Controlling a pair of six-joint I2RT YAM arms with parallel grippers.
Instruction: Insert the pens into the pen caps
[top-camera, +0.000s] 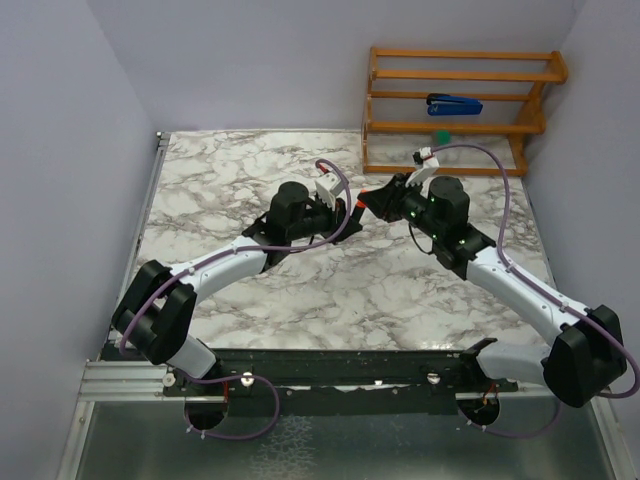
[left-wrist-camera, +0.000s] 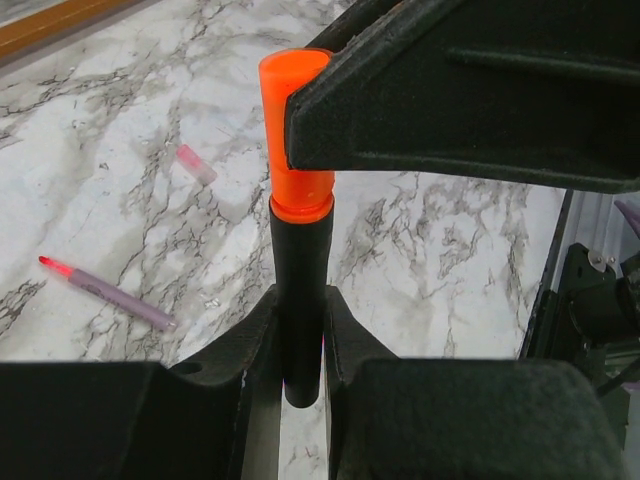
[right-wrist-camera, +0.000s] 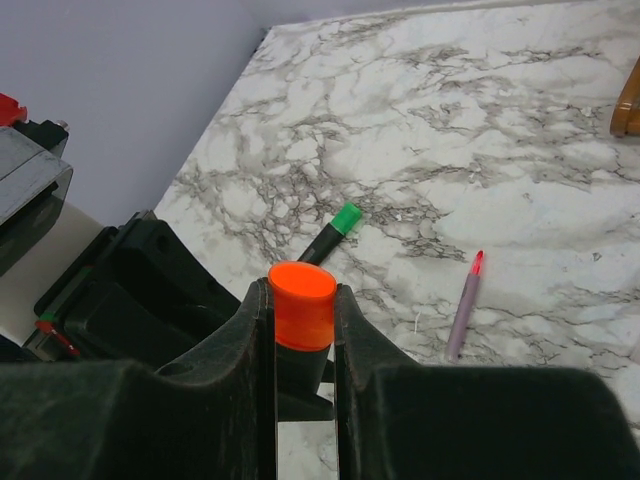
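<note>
Marble table (top-camera: 250, 170), wooden rack (top-camera: 460, 95) at its far right corner. Above mid-table, the left gripper (left-wrist-camera: 300, 335) clamps the black pen (left-wrist-camera: 300, 285). The right gripper (right-wrist-camera: 303, 325) clamps the orange cap (left-wrist-camera: 290, 120) seated on the pen's end. The pink pen (right-wrist-camera: 462, 305) and green-ended pen (right-wrist-camera: 335, 228) lie apart on open marble, away from the edges.

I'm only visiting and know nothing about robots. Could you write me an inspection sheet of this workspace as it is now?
Surface: marble table.
Job's things: black pen with orange cap on its end, held between both grippers; green-ended pen, pink pen with bare red tip and pink cap lie apart on the table; small green piece, possibly a cap, on the rack.
Clutter: blue stapler-like object on the rack.
Grippers: left gripper shut on the pen; right gripper shut on the cap.
Cables: purple cables along both arms.
Surroundings: wooden rack, pale walls.
</note>
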